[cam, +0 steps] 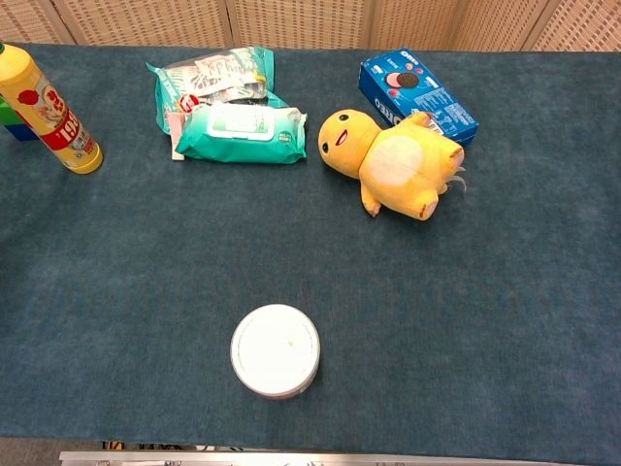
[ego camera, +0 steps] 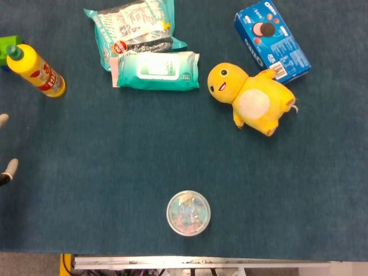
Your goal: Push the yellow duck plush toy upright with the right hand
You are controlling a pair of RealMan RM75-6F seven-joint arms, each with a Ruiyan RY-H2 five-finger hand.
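Note:
The yellow duck plush toy point(ego camera: 249, 98) lies on its back on the blue table cloth, head to the left and white belly up; the chest view shows the duck point(cam: 390, 160) the same way. One arm touches the blue cookie box point(ego camera: 271, 39). My right hand is out of both views. Only two pale fingertips point(ego camera: 8, 169) of my left hand poke in at the left edge of the head view, far from the duck; how the hand is set cannot be made out.
A teal wipes pack point(ego camera: 156, 70) and a snack bag point(ego camera: 133, 24) lie left of the duck. A yellow bottle point(ego camera: 35, 70) stands far left. A round lidded tub point(ego camera: 188, 213) sits near the front edge.

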